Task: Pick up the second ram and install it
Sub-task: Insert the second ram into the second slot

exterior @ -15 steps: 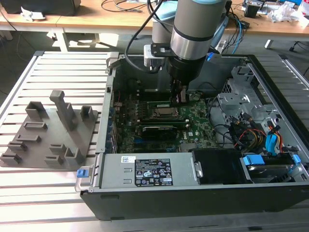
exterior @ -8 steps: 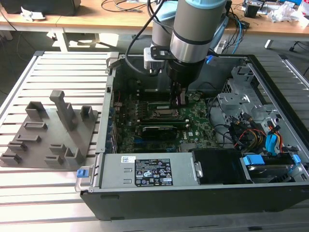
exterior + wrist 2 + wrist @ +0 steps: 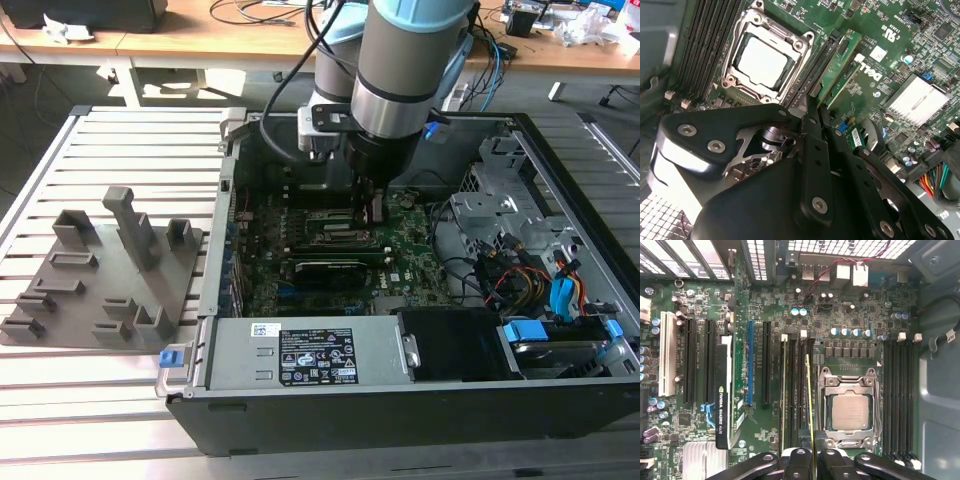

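First wrist view: the gripper [image 3: 812,460] is clenched on the second ram [image 3: 809,405], seen edge-on as a thin yellow-green line running between the two black fingers [image 3: 798,462]. The stick stands upright in line with the memory slots [image 3: 797,390] just beside the processor socket [image 3: 847,410]. Whether it is fully seated cannot be told. Another thin stick [image 3: 784,395] stands in a slot near it, on the side away from the socket. A further bank of dark slots [image 3: 899,395] lies on the socket's other side. A graphics card [image 3: 725,395] sits in the expansion slots, well apart.

Second wrist view: the gripper [image 3: 822,117] fingers close on the end of the green stick [image 3: 842,65], which lies along the slots next to the socket [image 3: 765,60]. A finned heatsink [image 3: 915,97] is nearby on the motherboard [image 3: 875,30].

Exterior view: the arm [image 3: 405,70] reaches down into the open computer case [image 3: 420,400], the gripper [image 3: 372,210] low over the motherboard [image 3: 400,270]. A grey holder tray [image 3: 100,270] rests on the slatted table [image 3: 100,150] toward the exterior view's left, beside the case.
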Robot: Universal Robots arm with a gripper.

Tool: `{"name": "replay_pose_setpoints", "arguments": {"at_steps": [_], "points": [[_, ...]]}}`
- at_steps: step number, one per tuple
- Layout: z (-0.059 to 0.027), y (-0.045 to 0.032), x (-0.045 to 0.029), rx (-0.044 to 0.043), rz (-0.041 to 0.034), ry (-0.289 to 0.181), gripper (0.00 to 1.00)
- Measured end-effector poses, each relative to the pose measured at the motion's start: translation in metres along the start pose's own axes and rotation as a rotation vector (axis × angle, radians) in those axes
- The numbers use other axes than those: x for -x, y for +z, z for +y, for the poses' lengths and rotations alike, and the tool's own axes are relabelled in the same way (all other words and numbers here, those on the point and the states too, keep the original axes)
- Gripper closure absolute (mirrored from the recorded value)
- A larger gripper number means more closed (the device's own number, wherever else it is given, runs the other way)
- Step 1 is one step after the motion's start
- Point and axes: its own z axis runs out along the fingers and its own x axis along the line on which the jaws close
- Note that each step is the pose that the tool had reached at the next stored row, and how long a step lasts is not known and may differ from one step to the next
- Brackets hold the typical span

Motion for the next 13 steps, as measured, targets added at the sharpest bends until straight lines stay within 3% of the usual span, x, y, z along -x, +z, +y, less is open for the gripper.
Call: {"name": "replay_pose_setpoints", "arguments": {"at_steps": [3, 6, 9, 13], "points": [[0.0012, 0.0052, -0.0003, -0.0001, 0.0006, 0.000, 0.86], [0.0059, 0.0112, -0.0009, -0.0021, 0.0075, 0.021, 0.86], [0.0076, 0.0145, -0.0012, -0.0059, 0.0065, 0.058, 0.86], [0.0117, 0.0219, -0.0020, -0.0058, 0.0066, 0.057, 0.86]]}}
